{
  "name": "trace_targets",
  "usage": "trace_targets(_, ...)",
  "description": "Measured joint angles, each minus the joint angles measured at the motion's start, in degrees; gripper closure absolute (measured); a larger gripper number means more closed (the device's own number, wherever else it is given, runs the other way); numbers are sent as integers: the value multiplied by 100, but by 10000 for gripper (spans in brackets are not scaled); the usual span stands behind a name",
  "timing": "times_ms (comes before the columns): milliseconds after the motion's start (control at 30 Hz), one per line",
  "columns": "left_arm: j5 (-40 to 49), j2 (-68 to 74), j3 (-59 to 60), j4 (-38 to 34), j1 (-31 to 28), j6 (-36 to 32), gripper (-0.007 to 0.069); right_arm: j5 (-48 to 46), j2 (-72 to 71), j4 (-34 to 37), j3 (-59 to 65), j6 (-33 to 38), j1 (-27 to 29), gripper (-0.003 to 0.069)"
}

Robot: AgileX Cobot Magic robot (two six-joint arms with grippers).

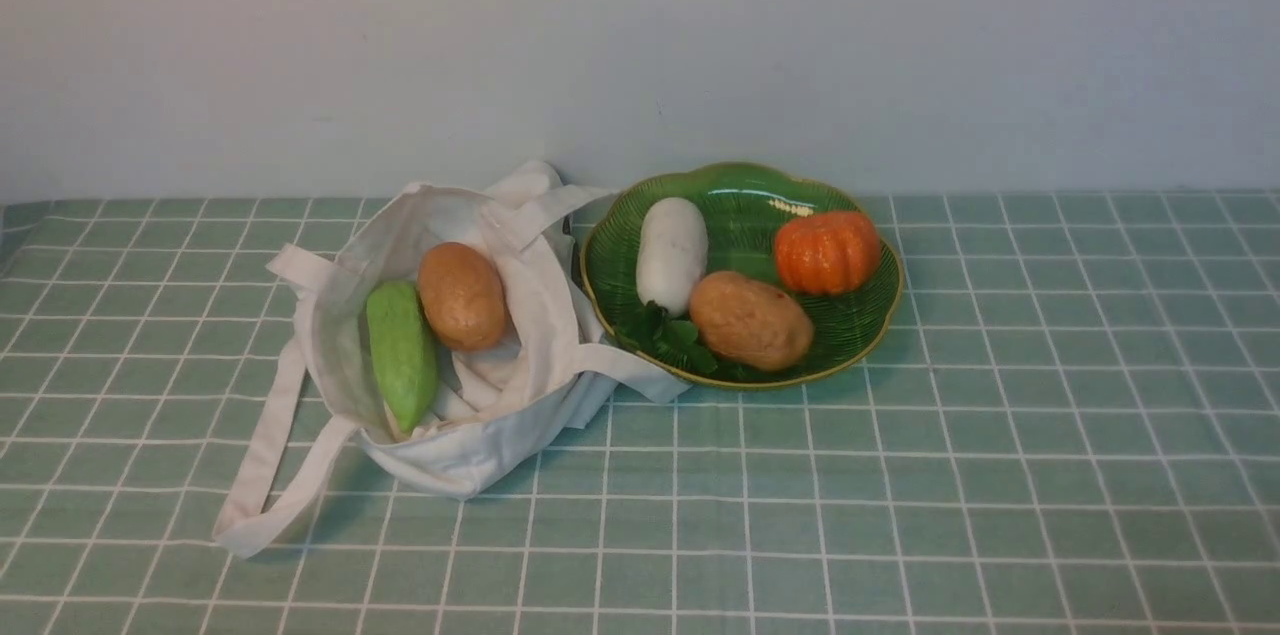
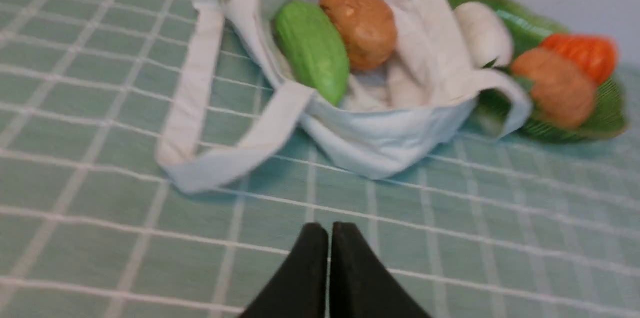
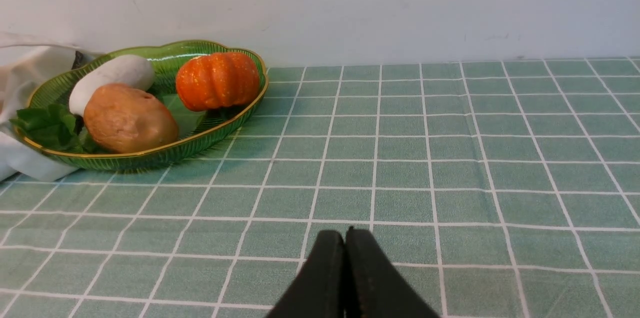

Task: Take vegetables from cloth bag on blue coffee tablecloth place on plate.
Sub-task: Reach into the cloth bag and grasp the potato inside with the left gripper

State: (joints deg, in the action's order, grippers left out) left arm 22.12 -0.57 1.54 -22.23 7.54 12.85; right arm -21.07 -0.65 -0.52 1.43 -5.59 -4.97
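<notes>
The off-white cloth bag (image 1: 470, 355) lies open on the teal checked tablecloth (image 1: 900, 475). Inside it are a light green gourd (image 1: 401, 353) and a brown potato (image 1: 461, 296); both also show in the left wrist view, the gourd (image 2: 312, 50) and the potato (image 2: 361, 22). The green plate (image 1: 860, 335) to the bag's right holds another brown potato (image 1: 750, 320). My left gripper (image 2: 328, 230) is shut and empty, over the cloth short of the bag (image 2: 380, 132). My right gripper (image 3: 344, 235) is shut and empty, well short of the plate (image 3: 150, 157). Neither gripper shows in the front view.
An orange pumpkin (image 1: 826, 251) and a white radish with green leaves (image 1: 671, 253) also lie on the plate. One bag strap (image 1: 262, 475) trails over the cloth at the front left; another (image 1: 625, 367) lies against the plate's near rim. A pale wall (image 1: 640, 35) stands close behind.
</notes>
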Motion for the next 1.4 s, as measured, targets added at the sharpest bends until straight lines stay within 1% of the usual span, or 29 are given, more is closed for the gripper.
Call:
trace_targets(33, -12, 0, 0, -765, 0, 404, 629, 0, 0, 0, 0, 0, 0, 673)
trace_targets(100, -55, 0, 0, -1584, 0, 634, 629, 0, 0, 0, 0, 0, 0, 673)
trace_targets(167, -149, 0, 5, -2176, 0, 683, 629, 0, 0, 0, 0, 0, 0, 673)
trace_targets(267, -336, 0, 6, -2528, 0, 657, 629, 0, 0, 0, 0, 0, 0, 673)
trace_targets(333, -437, 0, -27, -2726, 0, 500, 629, 0, 0, 0, 0, 0, 0, 673)
trace_targets(367, -422, 0, -111, -2749, 0, 362, 629, 0, 0, 0, 0, 0, 0, 673)
trace_targets(433, -342, 0, -513, -2742, 0, -282, 629, 0, 0, 0, 0, 0, 0, 673)
trace_targets(533, -285, 245, -1445, -2727, 0, -1358, 629, 0, 0, 0, 0, 0, 0, 673)
trace_targets(600, -187, 763, -1939, -2714, 0, -1735, 629, 0, 0, 0, 0, 0, 0, 673)
trace_targets(667, 248, 1775, -2441, -2626, 0, -2032, 629, 0, 0, 0, 0, 0, 0, 673)
trace_targets(767, 1276, 3240, -3005, -2322, 0, -2216, 629, 0, 0, 0, 0, 0, 0, 673)
trace_targets(800, 1353, 3350, -3005, -2293, 0, -2217, 629, 0, 0, 0, 0, 0, 0, 673)
trace_targets(900, 2503, 5335, -3758, -1720, 0, -2312, 629, 0, 0, 0, 0, 0, 0, 673)
trace_targets(933, 2608, 5443, -3853, -1692, 0, -2317, 629, 0, 0, 0, 0, 0, 0, 673)
trace_targets(1000, 3051, 6582, -4422, -1403, 0, -2416, 629, 0, 0, 0, 0, 0, 0, 673)
trace_targets(1033, 3142, 7041, -4691, -1347, 0, -2460, 629, 0, 0, 0, 0, 0, 0, 673)
trace_targets(1100, 3169, 7424, -4904, -1299, 0, -2506, 629, 0, 0, 0, 0, 0, 0, 673)
trace_targets(1167, 3163, 7977, -5401, -1249, 0, -2543, 629, 0, 0, 0, 0, 0, 0, 673)
trace_targets(1267, 3093, 8294, -5762, -1145, 0, -2523, 624, 0, 0, 0, 0, 0, 0, 673)
trace_targets(1400, 2879, 8719, -6436, -1009, 0, -2369, 586, 0, 0, 0, 0, 0, 0, 673)
